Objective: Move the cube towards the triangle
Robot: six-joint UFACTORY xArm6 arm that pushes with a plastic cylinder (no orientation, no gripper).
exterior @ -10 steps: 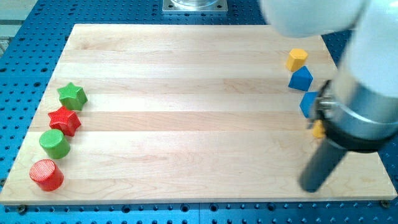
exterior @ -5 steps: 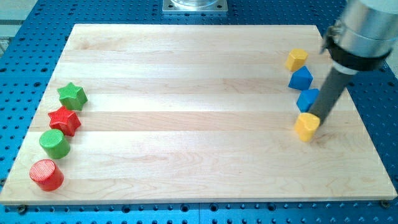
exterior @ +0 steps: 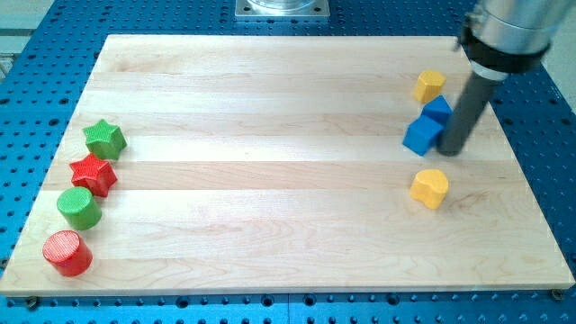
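We are resting my tip on the wooden worktop at the view's right, touching the right side of the blue cube; no claw is showing, only the straight rod; the cube is sitting just below and left of the blue triangle, touching it; one yellow block is lying above them, another below; green star, red star, green cylinder and red cylinder are lining the left edge.
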